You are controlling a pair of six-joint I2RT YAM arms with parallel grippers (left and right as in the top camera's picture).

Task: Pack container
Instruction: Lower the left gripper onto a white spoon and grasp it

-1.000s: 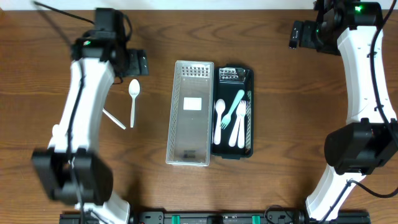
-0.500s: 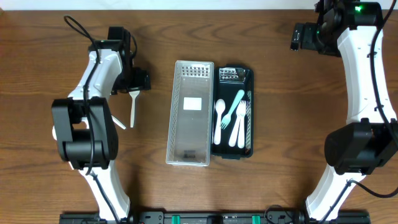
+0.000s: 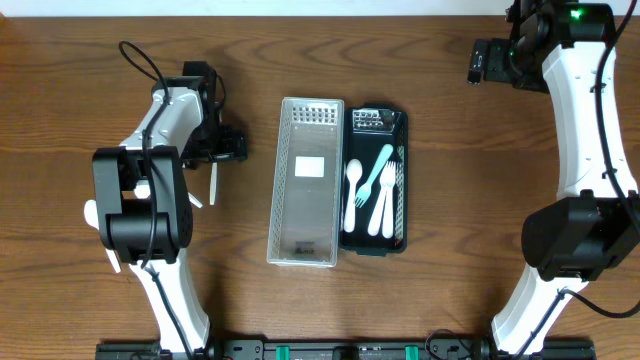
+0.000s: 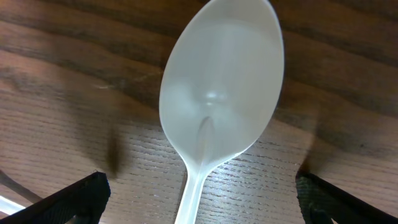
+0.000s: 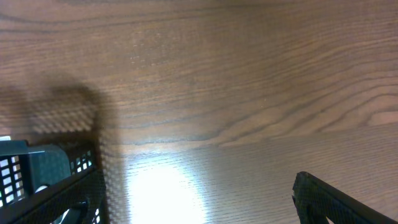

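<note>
White spoon [image 4: 221,93] seen flat on table [image 4: 56,74], left of grey basket [image 3: 282,180] and black container [image 3: 403,118]. Left gripper [image 4: 199,198] held low over bowl, fingers [image 4: 68,199] spread wide, nothing grasped. Right gripper [image 5: 199,196] held at far table corner, likewise released.

White plastic spoon [image 4: 217,106] bowl-up on wood desk [image 4: 74,81]; left tool [image 4: 199,193] fingertips spread wide either side, not touching.

A white plastic spoon [image 4: 219,93] lies flat, bowl up, between the spread fingertips of the left gripper [image 4: 199,202], the dark cutlery-filled container [image 3: 403,122] well apart.
</note>
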